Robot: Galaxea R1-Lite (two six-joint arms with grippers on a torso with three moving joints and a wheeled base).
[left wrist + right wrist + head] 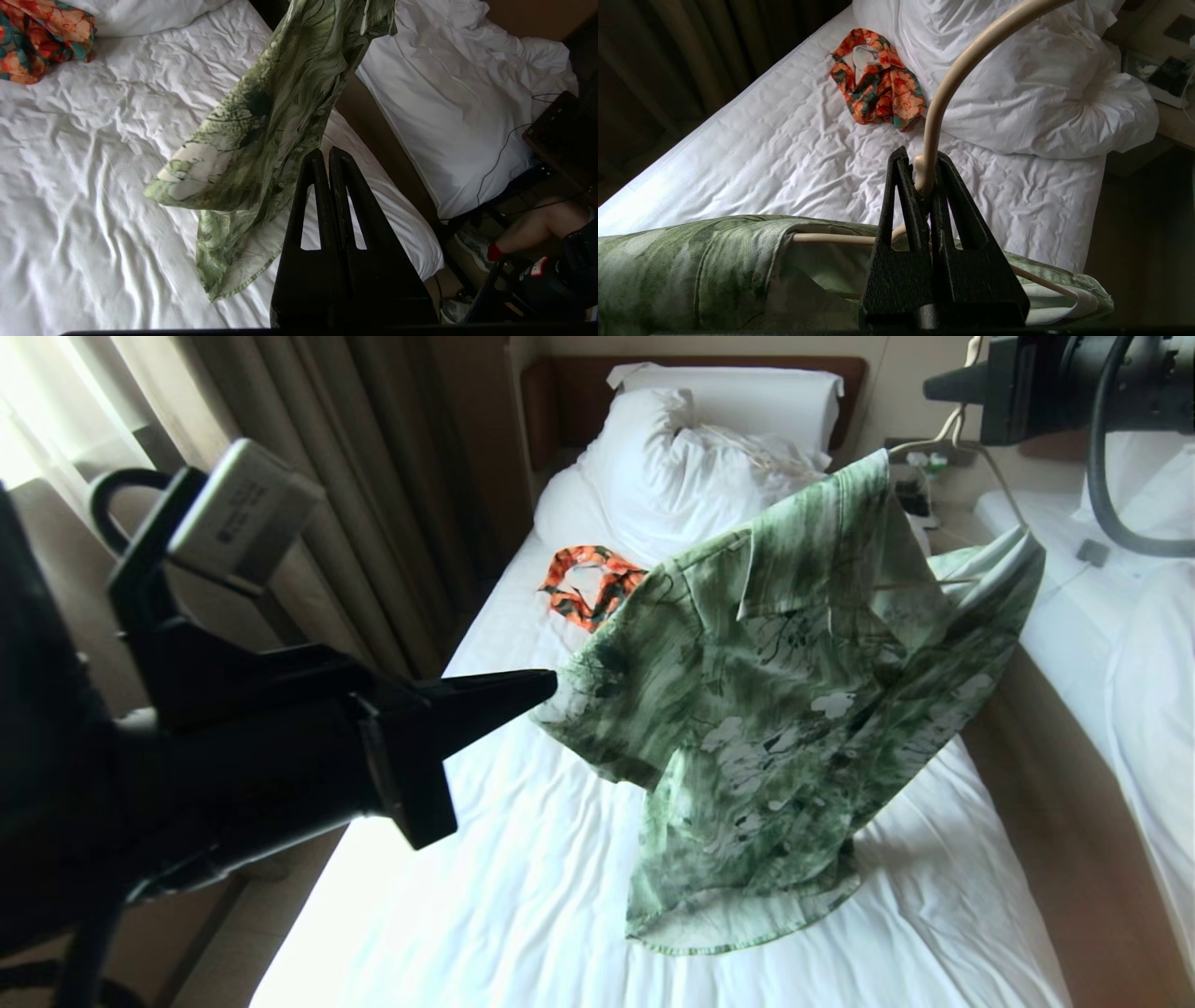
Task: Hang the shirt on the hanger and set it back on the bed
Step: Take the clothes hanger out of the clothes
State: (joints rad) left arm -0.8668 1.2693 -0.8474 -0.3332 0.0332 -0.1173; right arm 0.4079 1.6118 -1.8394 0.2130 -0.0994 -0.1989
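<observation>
The green flower-print shirt (775,709) hangs draped on the cream wire hanger (941,98) above the bed (523,859). Its hem hangs low over the white sheet. My right gripper (920,158) is shut on the hanger's twisted neck, just below the hook, and shows at the top right of the head view (934,390). My left gripper (551,683) is shut with nothing in it. Its tips point at the shirt's near sleeve. In the left wrist view the shirt (280,102) hangs just beside the left gripper (325,154).
An orange-and-green patterned garment (588,583) lies on the sheet near the bunched duvet and pillow (672,457). A second white bed (1139,644) stands to the right beyond a brown gap (1055,821). Curtains (327,476) hang on the left. A person's leg (537,228) shows past the bed's corner.
</observation>
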